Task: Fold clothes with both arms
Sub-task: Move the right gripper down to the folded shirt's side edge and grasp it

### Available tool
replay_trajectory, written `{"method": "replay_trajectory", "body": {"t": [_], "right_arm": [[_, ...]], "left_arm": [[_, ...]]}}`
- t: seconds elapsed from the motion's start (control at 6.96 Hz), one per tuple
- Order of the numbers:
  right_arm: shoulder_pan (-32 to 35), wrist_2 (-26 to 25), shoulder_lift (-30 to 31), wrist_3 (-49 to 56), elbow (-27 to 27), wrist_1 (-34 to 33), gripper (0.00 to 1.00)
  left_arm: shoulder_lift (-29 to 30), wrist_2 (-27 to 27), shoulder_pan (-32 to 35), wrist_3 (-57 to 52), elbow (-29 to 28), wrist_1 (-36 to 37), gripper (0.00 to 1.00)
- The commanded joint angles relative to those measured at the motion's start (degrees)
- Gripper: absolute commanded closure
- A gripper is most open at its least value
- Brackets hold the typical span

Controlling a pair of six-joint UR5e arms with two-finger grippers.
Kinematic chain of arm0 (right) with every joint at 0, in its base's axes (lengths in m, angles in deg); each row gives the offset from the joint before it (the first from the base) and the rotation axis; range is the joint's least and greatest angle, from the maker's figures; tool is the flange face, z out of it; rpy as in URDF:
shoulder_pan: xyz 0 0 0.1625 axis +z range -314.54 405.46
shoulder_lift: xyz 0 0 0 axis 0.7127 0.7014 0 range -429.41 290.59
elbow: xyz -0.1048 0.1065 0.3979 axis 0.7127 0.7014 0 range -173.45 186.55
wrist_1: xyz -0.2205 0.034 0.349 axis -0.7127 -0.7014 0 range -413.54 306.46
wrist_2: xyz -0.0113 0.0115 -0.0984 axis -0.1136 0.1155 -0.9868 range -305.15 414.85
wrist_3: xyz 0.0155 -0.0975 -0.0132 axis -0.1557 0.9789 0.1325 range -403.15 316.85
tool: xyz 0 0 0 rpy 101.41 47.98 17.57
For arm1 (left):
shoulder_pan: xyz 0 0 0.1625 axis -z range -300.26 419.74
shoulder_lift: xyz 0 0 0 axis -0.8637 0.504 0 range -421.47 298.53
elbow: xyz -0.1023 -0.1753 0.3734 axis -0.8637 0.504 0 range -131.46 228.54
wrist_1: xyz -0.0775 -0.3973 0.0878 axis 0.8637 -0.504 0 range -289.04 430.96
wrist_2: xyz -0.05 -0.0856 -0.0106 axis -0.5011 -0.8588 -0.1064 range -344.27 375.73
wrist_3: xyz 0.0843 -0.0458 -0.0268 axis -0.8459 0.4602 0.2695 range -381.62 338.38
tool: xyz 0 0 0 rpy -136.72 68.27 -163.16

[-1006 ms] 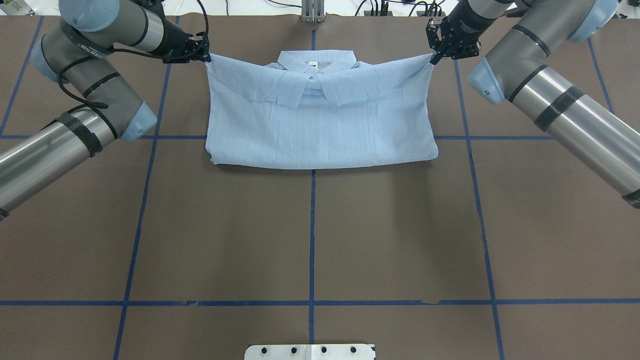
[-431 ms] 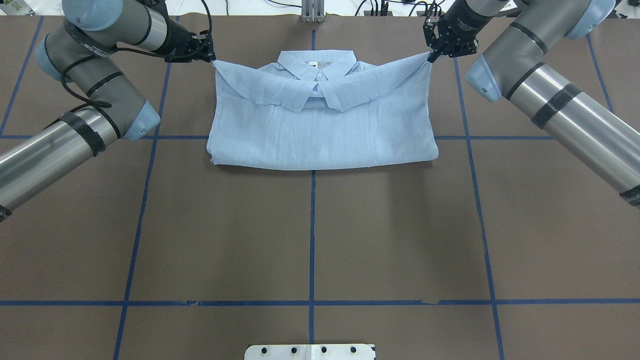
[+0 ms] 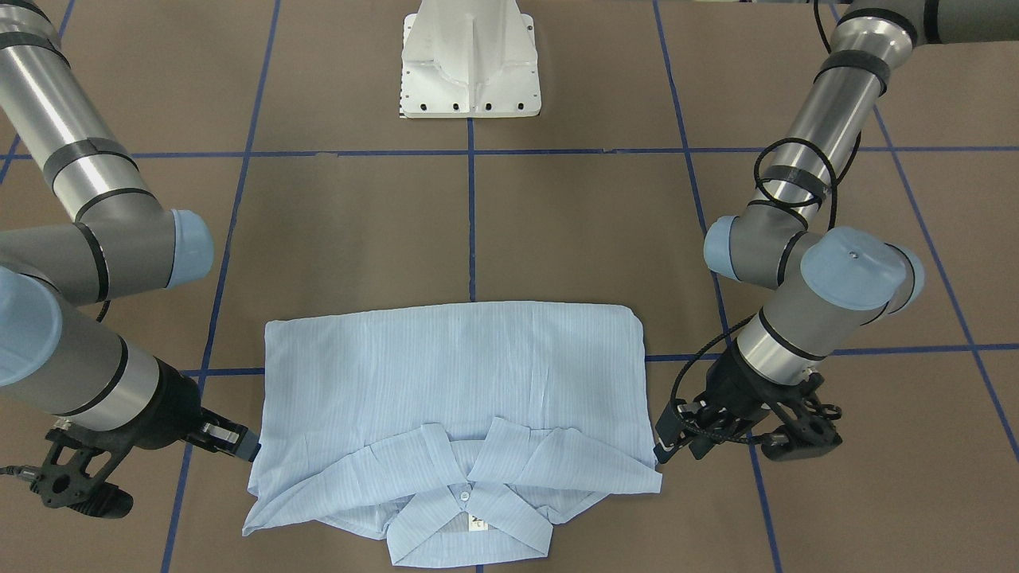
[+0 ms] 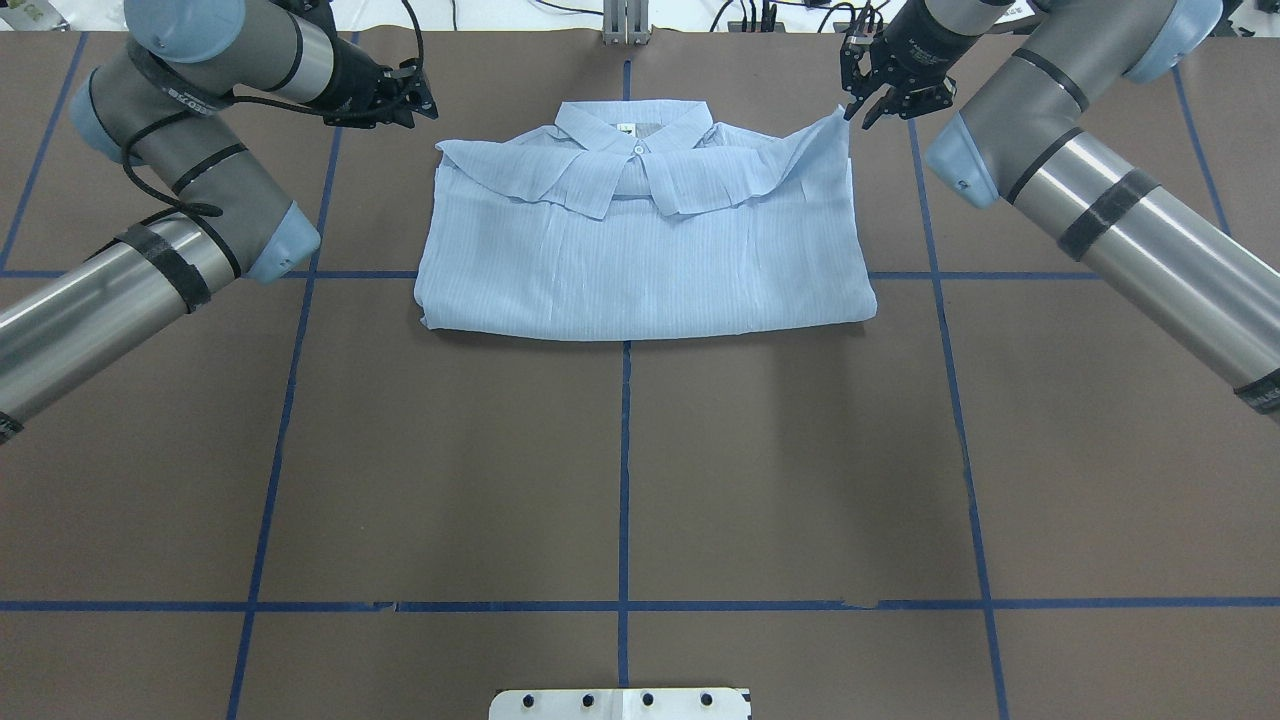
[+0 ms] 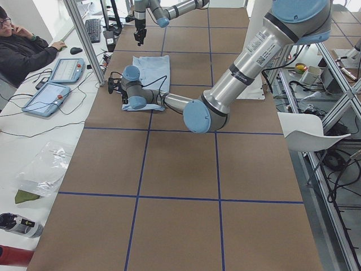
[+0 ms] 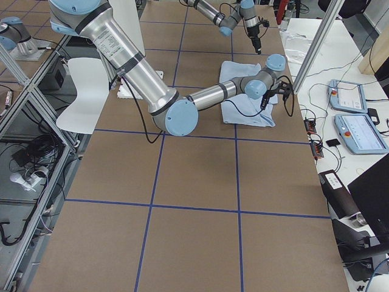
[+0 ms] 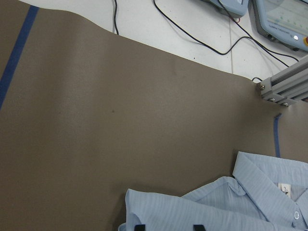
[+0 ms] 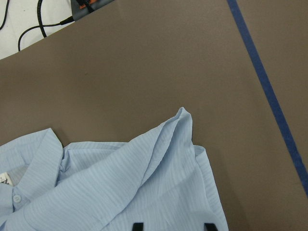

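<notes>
The light-blue shirt (image 4: 640, 250) lies folded into a wide rectangle on the far half of the brown table, collar and white label toward the far edge. My left gripper (image 4: 424, 100) is open just off the shirt's far-left corner, and that corner lies flat. My right gripper (image 4: 860, 106) is open beside the far-right corner, where the cloth stands in a small peak (image 8: 180, 118). In the front-facing view the shirt (image 3: 454, 374) sits between the left gripper (image 3: 663, 447) and the right gripper (image 3: 248, 446). Both wrist views show fingertips apart with nothing between them.
The white pedestal base (image 3: 471, 60) stands at the table's near edge. Blue tape lines (image 4: 625, 470) grid the brown surface. An aluminium post (image 4: 627, 22) rises behind the collar. Beyond the far edge lie cables and teach pendants (image 6: 349, 97), and a person (image 5: 22, 48) sits there.
Both grippers opened and let go of the shirt's far corners. The left corner dropped flat and the right one sags inward. The grippers stayed almost in place.
</notes>
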Motion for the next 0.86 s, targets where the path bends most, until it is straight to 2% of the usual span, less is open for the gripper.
{"method": "replay_trajectory", "body": {"t": [0.0, 0.14, 0.43, 0.72], "right_arm": [[-0.08, -0.12, 0.44, -0.48, -0.64, 0.09, 0.00], [-2.08, -0.12, 2.45, -0.75, -3.87, 0.36, 0.00], [-6.38, -0.29, 11.12, -1.10, -14.66, 0.10, 0.00], [-9.81, -0.82, 15.11, -0.67, -15.94, 0.10, 0.00]], "left_arm": [[-1.77, -0.50, 0.89, 0.23, 3.25, 0.64, 0.01], [-4.31, -0.68, 0.90, 0.32, 7.37, 1.08, 0.01], [-5.75, -0.68, 0.90, 0.49, 12.93, 6.07, 0.02], [-6.62, -0.68, 0.90, 1.89, 14.44, 6.36, 0.02]]}}
